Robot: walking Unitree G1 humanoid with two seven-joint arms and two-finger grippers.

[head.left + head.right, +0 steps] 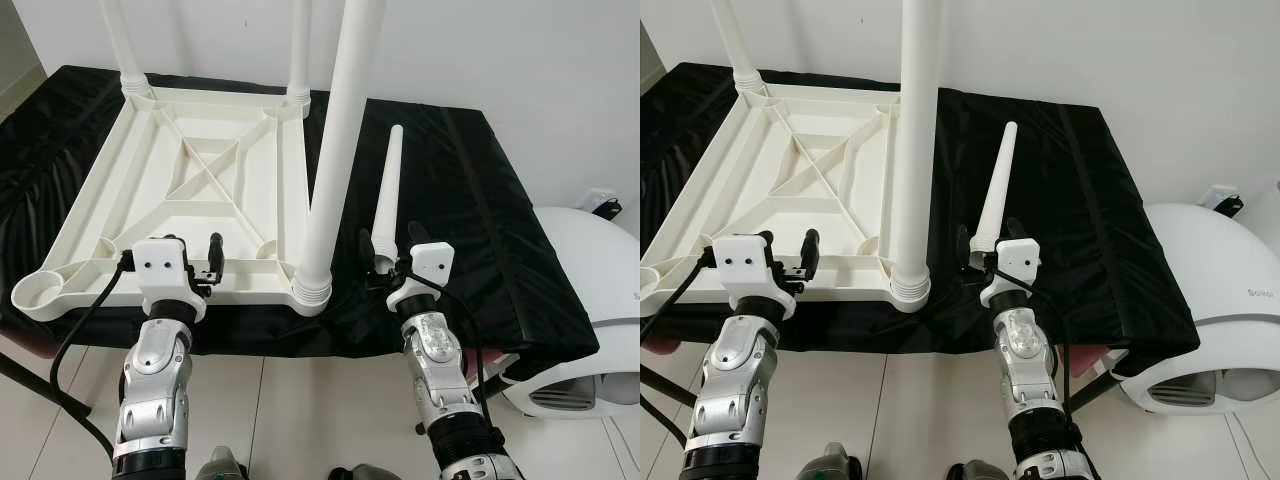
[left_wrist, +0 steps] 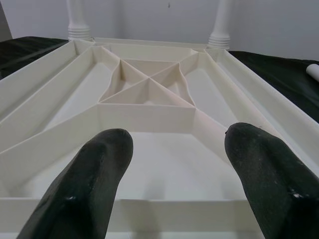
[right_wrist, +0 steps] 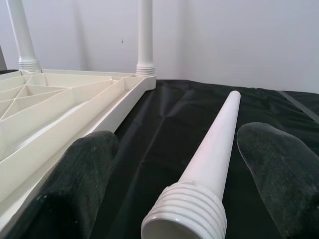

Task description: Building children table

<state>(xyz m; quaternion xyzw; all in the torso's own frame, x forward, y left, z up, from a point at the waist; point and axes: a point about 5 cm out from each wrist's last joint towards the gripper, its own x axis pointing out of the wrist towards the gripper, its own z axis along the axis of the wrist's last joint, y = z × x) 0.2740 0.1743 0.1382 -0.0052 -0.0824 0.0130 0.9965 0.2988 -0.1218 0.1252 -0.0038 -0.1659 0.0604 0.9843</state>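
right claw [image 1: 388, 245]: fingers spread wide, nothing gripped; the threaded end of the loose leg [image 1: 386, 205] lay between them without visible contact, and the leg's slim end pointed away from the claw across the black cloth.

left claw [image 1: 198, 256]: fingers parted, nothing held, poised over the near rim of the upturned tabletop [image 1: 190, 185], with its ribbed underside directly ahead of the fingertips.

bench [image 1: 470, 215]: draped in black cloth, carrying both tabletop and loose leg; the leg lay just beside the tabletop's edge on the side nearer the right claw.

near fitted leg [image 1: 340, 130]: screwed upright into the corner socket between the two claws, about level with them.

empty socket [image 1: 42, 293]: open round corner cup, outboard of the left claw, on the side away from the right claw.

far fitted legs [image 1: 125, 45]: two, upright in the corners farthest from both claws, against the wall.

white appliance [image 1: 590, 300]: rounded, on the floor, outboard of the right claw.

step in hand, judged: three legs fitted, the fourth about to be taken up. next move, judged: the right claw must close on the leg near its threaded end, carry it across past the standing near leg to the empty socket, stand it thread down and turn it in, while the left claw steadies the tabletop.
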